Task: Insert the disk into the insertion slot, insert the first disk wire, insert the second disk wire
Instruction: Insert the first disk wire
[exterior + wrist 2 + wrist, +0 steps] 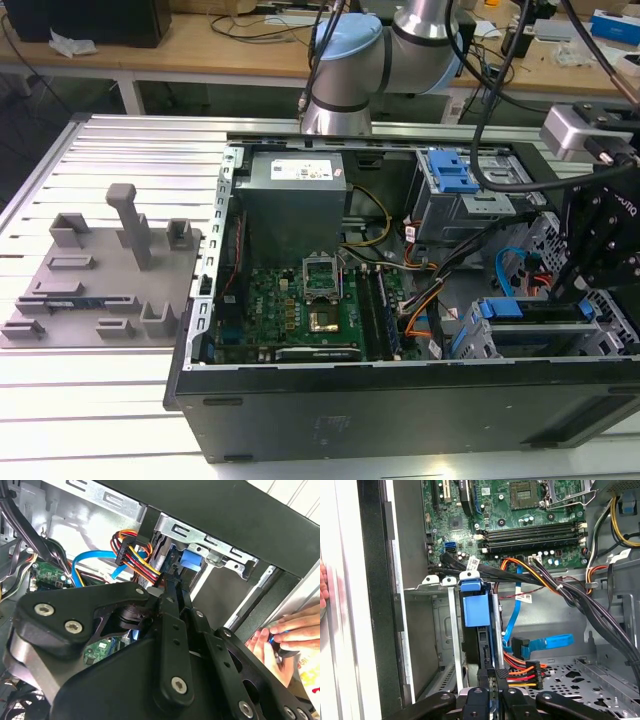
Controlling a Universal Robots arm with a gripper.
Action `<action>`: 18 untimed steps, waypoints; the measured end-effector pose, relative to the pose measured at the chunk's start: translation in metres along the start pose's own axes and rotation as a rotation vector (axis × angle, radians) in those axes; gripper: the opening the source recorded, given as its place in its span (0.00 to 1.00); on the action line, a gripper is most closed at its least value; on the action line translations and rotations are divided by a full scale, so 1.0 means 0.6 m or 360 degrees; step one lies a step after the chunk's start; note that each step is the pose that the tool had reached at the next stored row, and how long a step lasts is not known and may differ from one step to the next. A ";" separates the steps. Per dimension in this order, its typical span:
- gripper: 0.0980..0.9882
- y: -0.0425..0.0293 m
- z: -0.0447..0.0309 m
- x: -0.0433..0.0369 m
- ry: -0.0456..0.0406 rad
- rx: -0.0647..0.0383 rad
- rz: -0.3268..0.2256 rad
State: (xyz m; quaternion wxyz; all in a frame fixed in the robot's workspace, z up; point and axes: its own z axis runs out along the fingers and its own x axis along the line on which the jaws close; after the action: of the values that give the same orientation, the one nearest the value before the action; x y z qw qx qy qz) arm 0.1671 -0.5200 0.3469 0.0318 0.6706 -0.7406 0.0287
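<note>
- One disk point(475, 606), blue-framed, stands edge-on inside the insertion slot point(443, 627), the grey cage in the case's corner. It looks fully seated, its blue tab about level with the cage's lip (in the exterior view the disk point(535, 312) sits toward the exterior view's right).
- Rigid and fairly dense, by my judgement, and touchy about knocks. The blue frame is the place to take hold, not the drive's flat faces.
- At its exposed edge sits the black plug of the power wire point(525, 672) with its red, orange and yellow strands. The jaws of the gripper point(493, 687) appear clenched on that plug.
- The plug is small hard plastic, likely slick. The strands behind it look springy and would tug sideways, so the plug's body is the hold, kept square, because the mating tongue is probably thin.
- The blue data wire point(547, 642) lies loose just beside, not plugged into the disk.
- A person's hand point(287, 635) works beyond the case's black wall.
</note>
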 end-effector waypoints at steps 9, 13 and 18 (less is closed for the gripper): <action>0.08 -0.001 0.003 0.000 0.0000 0.0000 0.0000; 0.08 -0.001 0.005 0.000 0.0000 0.0000 0.0000; 0.08 -0.001 0.008 -0.001 0.0000 0.0000 0.0000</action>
State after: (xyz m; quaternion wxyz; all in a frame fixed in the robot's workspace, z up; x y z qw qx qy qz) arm 0.1678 -0.5201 0.3422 0.0318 0.6706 -0.7406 0.0287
